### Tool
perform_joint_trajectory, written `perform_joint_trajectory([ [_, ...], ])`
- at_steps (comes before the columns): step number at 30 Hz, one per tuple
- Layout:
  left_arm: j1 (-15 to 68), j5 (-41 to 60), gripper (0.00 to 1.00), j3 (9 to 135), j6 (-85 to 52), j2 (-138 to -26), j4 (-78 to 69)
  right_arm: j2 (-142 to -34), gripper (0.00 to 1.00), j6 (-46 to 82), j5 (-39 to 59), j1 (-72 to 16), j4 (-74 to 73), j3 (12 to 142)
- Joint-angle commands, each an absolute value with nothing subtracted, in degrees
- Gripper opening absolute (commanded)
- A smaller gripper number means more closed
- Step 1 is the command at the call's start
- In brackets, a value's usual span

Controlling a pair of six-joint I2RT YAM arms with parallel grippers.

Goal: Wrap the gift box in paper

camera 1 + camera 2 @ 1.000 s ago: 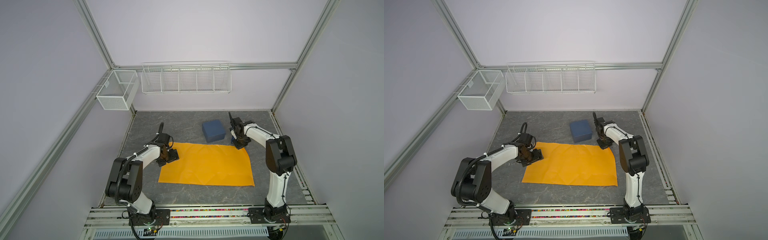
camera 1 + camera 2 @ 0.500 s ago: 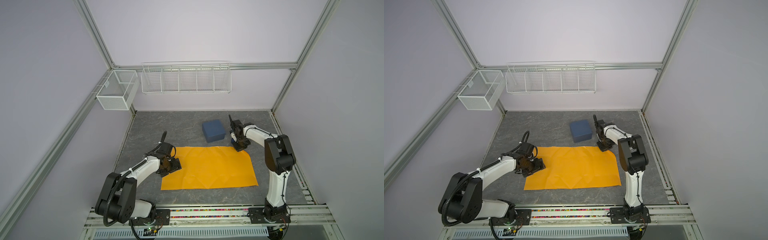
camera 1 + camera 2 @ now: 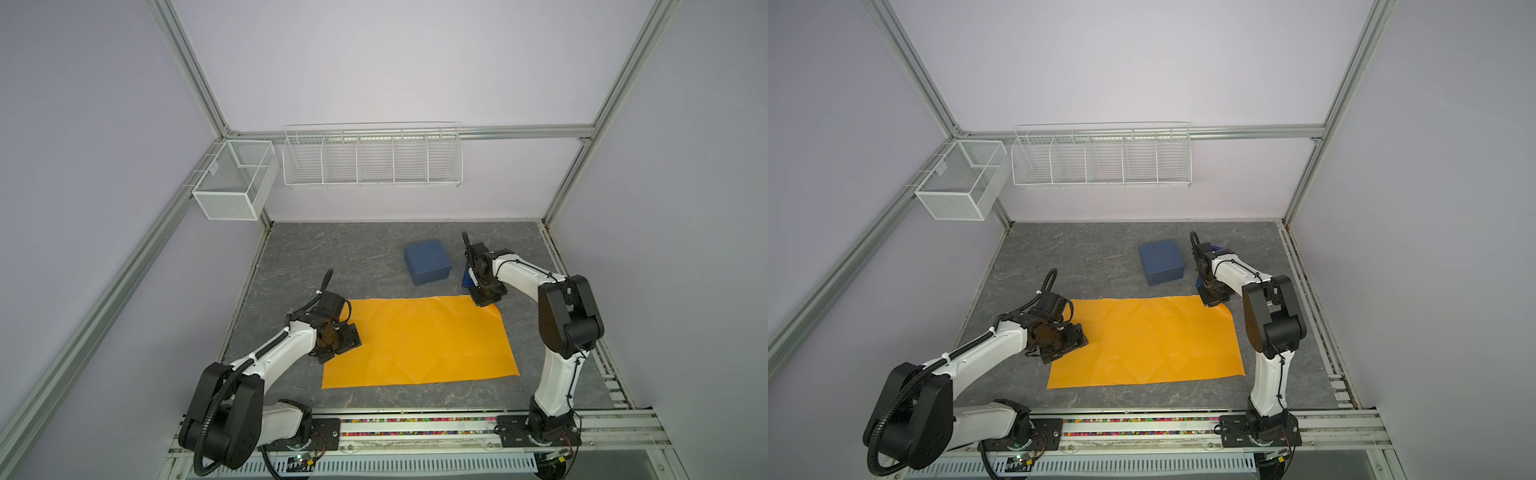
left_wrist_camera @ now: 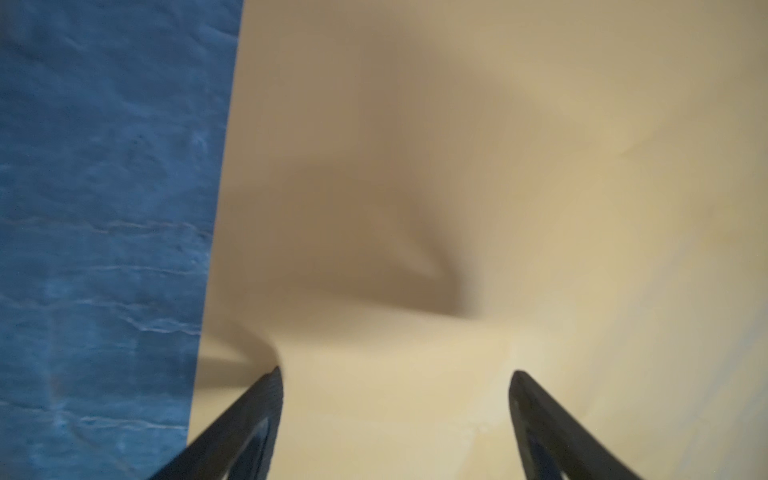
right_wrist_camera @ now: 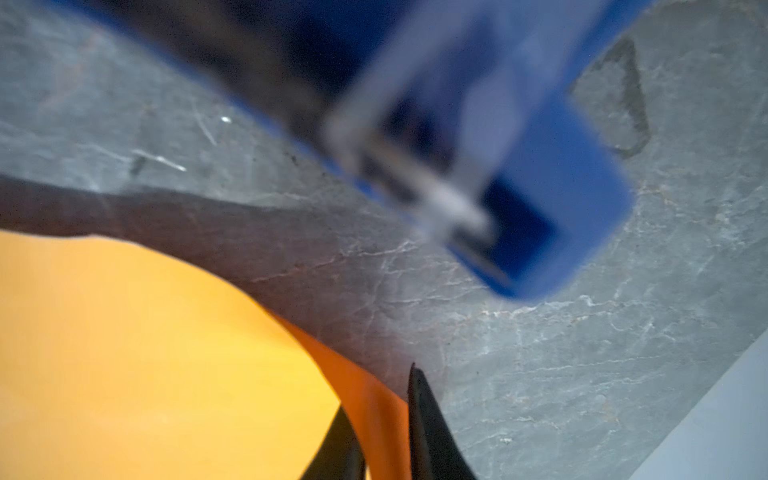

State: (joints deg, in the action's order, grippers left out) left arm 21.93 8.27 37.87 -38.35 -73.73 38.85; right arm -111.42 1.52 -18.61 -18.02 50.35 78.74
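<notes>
Toward the back edge of the table, right of its middle, the gift box sits closed on its base, turned a little askew to the table's edges. It is bare. The paper lies flat on the front half of the table, its long axis running left to right along the front edge. A strip of grey table shows between its back edge and the box, so the two are apart.

The right gripper is down at the paper's back-right corner. In the right wrist view that corner curls up off the table, and a band of orange runs between the two fingers, which stand close together. I cannot tell whether they pinch the sheet or sit slack around it. A bright blue tape dispenser lies just behind this gripper, between the box and the table's right edge.

The left gripper hangs over the paper's left short edge with its jaws spread wide, grasping nothing.

What the coming move turns on is that the box lies behind the paper's back edge, near the right gripper and a little left and back of it. The left gripper is well apart from the box, at the sheet's far end. The right arm therefore looks better placed to bring the box forward onto the middle of the sheet, once it is free of the corner. By my judgement the wrapping proper is not yet begun.
</notes>
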Motion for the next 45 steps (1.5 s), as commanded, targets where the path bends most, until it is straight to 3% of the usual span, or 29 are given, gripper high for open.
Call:
perform_joint_trajectory([
  [1, 22.1, 5.6, 0.85, 41.9, -36.8, -74.9, 41.0, -109.4, 0.34, 3.9, -22.5, -17.2, 53.6, 78.2],
  [5, 22.1, 5.8, 0.85, 46.0, -35.2, -77.6, 42.1, -106.9, 0.55, 5.1, -21.9, -15.5, 54.3, 78.3],
  [10, 22.0, 5.9, 0.85, 47.7, -34.4, -80.0, 41.5, -100.2, 0.69, 7.9, -7.6, -8.5, 51.6, 74.2],
  [14, 21.9, 7.1, 0.85, 48.0, -34.2, -83.1, 40.0, -95.5, 0.74, 9.9, 3.0, -4.6, 49.5, 70.3],
  [20, 20.7, 8.1, 0.85, 48.1, -33.9, -87.2, 37.5, -87.9, 0.76, 16.9, 28.1, -3.3, 37.5, 58.6],
  [23, 19.0, 9.1, 0.85, 49.2, -33.2, -89.6, 36.7, -89.0, 0.75, 18.5, 33.4, -3.3, 32.8, 55.1],
  [31, 16.0, 9.7, 0.85, 51.5, -30.4, -92.5, 36.8, -97.1, 0.73, 17.7, 31.4, -3.2, 30.1, 53.8],
  [45, 16.1, 11.0, 0.85, 52.8, -31.0, -94.3, 36.3, -102.0, 0.71, 16.2, 28.1, -1.5, 30.1, 56.8],
])
